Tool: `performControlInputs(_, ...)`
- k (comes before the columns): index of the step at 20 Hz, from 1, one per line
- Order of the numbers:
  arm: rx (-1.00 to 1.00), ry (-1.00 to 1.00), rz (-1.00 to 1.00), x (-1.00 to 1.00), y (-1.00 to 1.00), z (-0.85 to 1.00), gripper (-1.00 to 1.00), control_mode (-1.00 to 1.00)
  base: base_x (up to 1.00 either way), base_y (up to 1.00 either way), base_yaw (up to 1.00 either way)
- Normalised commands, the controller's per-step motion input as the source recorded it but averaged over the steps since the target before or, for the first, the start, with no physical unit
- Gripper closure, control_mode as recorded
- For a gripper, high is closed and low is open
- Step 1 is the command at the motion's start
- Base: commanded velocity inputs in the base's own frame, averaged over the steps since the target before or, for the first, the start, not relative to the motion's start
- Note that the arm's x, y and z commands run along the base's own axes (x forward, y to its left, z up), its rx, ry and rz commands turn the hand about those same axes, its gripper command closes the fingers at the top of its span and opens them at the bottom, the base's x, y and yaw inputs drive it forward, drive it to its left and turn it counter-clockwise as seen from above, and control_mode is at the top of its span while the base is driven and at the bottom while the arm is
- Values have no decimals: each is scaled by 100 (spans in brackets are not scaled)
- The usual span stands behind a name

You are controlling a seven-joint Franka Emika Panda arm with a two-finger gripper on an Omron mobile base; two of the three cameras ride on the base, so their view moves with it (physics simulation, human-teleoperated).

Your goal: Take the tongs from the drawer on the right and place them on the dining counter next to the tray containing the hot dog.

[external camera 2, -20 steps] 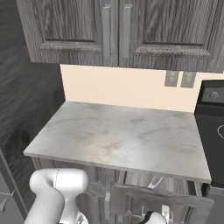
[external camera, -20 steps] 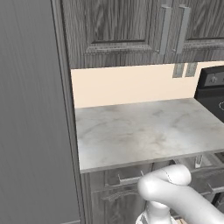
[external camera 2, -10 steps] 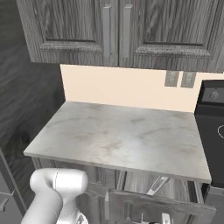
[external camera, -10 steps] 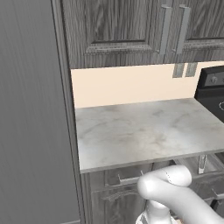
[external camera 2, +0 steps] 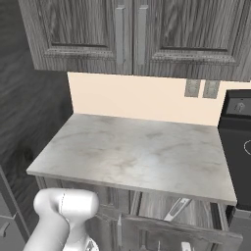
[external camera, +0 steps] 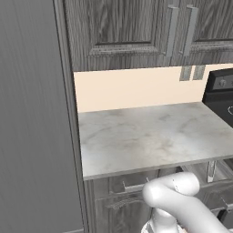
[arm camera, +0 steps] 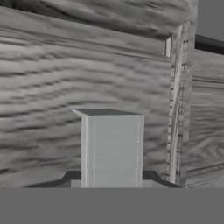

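Note:
The drawer (external camera 2: 196,235) stands pulled out below the wall-side marble worktop (external camera 2: 137,157). Inside it lie the silvery tongs (external camera 2: 177,208), partly under the worktop's edge. In the hand view the drawer's silvery bar handle (arm camera: 112,148) stands right in front of the camera, and my gripper (arm camera: 112,180) is shut on it, a dark fingertip (arm camera: 151,176) on either side. Behind the handle is the dark wood-grain drawer front (arm camera: 52,109). My white arm (external camera: 177,202) reaches down low in front of the cabinets. The dining counter, the tray and the hot dog are out of view.
A black stove (external camera 2: 240,142) adjoins the worktop on the right. Dark upper cabinets (external camera: 136,27) hang above it. A tall dark panel (external camera: 36,136) closes off the left side. Further drawers and doors (external camera: 123,200) sit under the worktop.
The drawer has slid further out from under the worktop, and more of the tongs shows in the right base view. The gripper stays shut on the handle.

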Motion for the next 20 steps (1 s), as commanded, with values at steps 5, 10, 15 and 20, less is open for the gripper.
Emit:
performControlInputs(5,0,0,3,-23,-1,0,100,-100,0,0,0)
performControlInputs(10,0,0,1,-31,-4,0,100,-100,0,0,0)
performControlInputs(15,0,0,1,-29,0,0,100,-100,0,0,0)
performControlInputs(20,0,0,1,-20,0,-2,100,-100,0,0,0)
